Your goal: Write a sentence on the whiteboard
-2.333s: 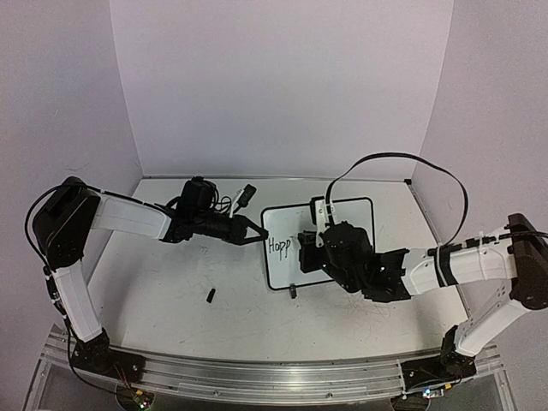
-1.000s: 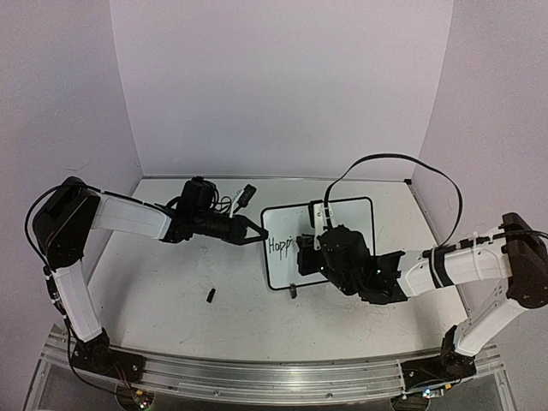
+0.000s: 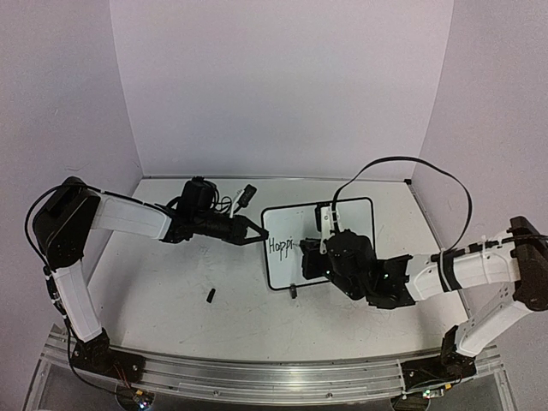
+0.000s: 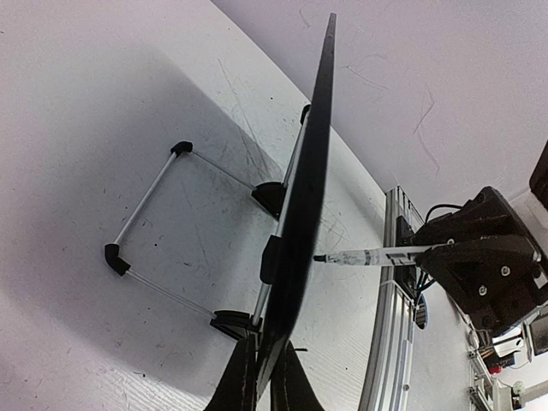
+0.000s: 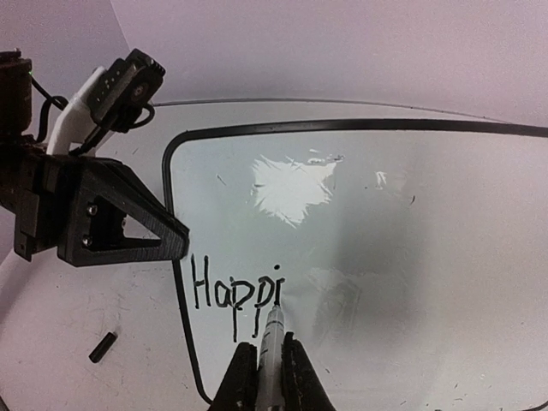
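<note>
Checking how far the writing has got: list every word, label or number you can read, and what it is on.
"Happi": black handwritten marker letters on the small white whiteboard with thin black frame.
Nothing else can be read in any view.

The whiteboard (image 5: 385,223) has a smooth, glossy white face with glare, framed in black plastic. The table (image 3: 163,291) is matt white and scuffed. The rail (image 3: 257,375) along the lower edge is bare ribbed metal.
</note>
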`<state>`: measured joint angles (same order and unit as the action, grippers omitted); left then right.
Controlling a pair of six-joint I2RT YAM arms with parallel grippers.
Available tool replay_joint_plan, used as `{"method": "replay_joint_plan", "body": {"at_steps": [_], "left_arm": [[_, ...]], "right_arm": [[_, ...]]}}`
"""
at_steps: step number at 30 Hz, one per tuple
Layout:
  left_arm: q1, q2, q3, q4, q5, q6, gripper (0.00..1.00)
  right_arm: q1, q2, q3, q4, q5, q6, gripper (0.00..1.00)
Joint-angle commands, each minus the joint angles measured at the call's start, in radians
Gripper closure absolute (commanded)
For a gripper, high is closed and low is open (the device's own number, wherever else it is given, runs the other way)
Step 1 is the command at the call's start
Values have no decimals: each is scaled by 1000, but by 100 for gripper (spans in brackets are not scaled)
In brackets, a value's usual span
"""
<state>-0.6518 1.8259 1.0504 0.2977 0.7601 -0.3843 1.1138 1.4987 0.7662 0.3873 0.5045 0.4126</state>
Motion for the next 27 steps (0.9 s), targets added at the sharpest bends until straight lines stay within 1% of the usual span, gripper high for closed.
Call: {"method": "replay_joint_plan", "body": {"at_steps": [1,9,16,27], "left_arm": [[1,-37,-6,-32,4,-22,100],[2,-37,-7,-32,4,-21,100],[1,-33,-6,-32,5,-22,100],[2,-33,-4,-32,7,-23,100]], "right_arm": [[-18,-29,11,28,13,-17,100],[-23,-2,34,33,23,-42,100],[-23,20,51,43,2,-58,100],[-25,26,53,51,29,-64,100]]}}
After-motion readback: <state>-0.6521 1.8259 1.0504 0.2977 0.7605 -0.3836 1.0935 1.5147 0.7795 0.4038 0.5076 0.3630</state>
